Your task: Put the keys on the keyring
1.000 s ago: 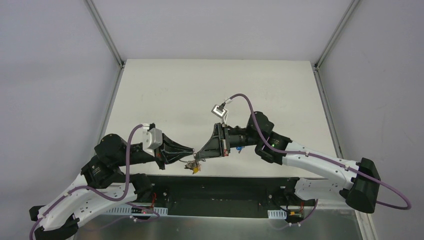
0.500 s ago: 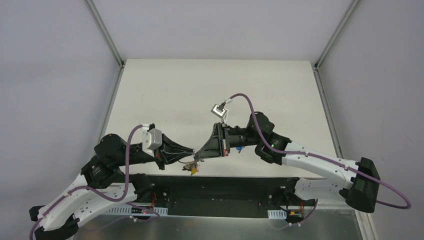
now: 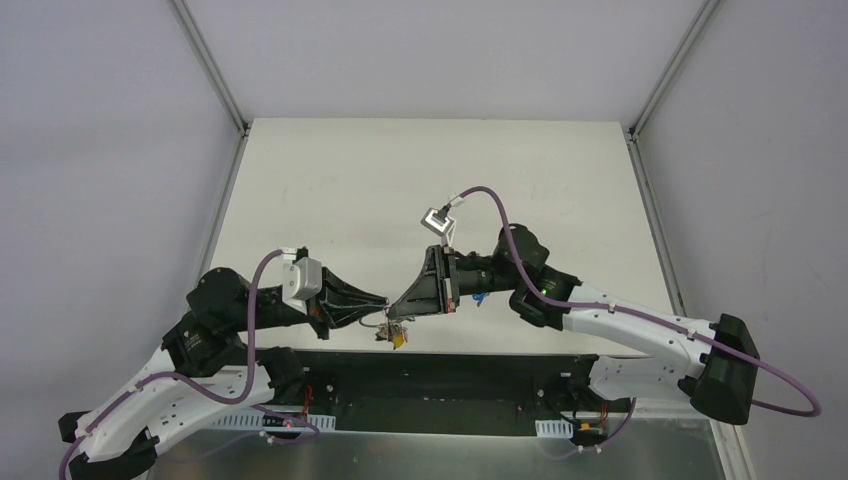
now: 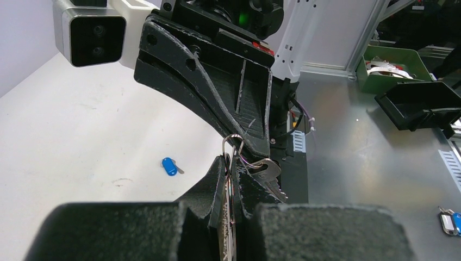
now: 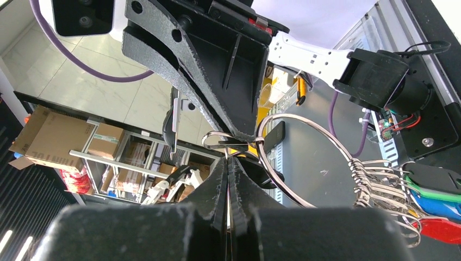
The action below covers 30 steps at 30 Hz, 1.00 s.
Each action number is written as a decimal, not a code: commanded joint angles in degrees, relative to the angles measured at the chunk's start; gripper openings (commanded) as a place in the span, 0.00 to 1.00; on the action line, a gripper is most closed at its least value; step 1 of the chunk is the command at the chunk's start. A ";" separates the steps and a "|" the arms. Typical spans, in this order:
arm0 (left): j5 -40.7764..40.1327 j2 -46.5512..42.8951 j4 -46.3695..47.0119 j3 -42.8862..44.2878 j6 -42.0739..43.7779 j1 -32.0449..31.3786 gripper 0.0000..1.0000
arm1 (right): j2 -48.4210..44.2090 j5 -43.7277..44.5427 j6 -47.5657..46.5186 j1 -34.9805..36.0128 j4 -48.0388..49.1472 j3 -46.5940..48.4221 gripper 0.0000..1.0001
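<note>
My left gripper (image 3: 384,304) (image 4: 232,161) is shut on the large wire keyring (image 5: 296,163), which I see edge-on between its fingers. My right gripper (image 3: 397,314) (image 5: 228,161) meets it tip to tip and is shut on a small split ring (image 5: 218,142) (image 4: 234,142). A silver key (image 4: 266,171) hangs from that small ring; I cannot tell its head colour. The blue-capped key (image 4: 169,166) (image 3: 481,298) lies on the table, behind the right gripper. A bunch of green, blue and red tagged keys (image 5: 429,204) (image 3: 393,335) hangs from the large ring.
Both grippers sit above the white table's (image 3: 400,190) near edge. In the left wrist view a green bin (image 4: 388,62), a black tray (image 4: 421,103) and more tagged keys (image 4: 448,222) lie on the metal bench beyond that edge.
The hanging bunch of keys has swung slightly to the right. Both arms have hardly moved and both grips are unchanged.
</note>
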 commanded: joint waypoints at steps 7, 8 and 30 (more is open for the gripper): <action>3.91 -1.94 6.42 0.71 -0.47 -0.40 0.00 | 1.27 5.71 4.39 -0.53 10.58 -2.76 0.00; 4.04 -2.02 6.77 0.55 -0.47 -0.47 0.00 | 1.34 6.05 4.79 -0.50 11.21 -3.01 0.00; 2.60 0.05 7.45 -0.95 0.28 -0.41 0.00 | 1.36 8.87 5.93 -0.53 17.46 -1.63 0.00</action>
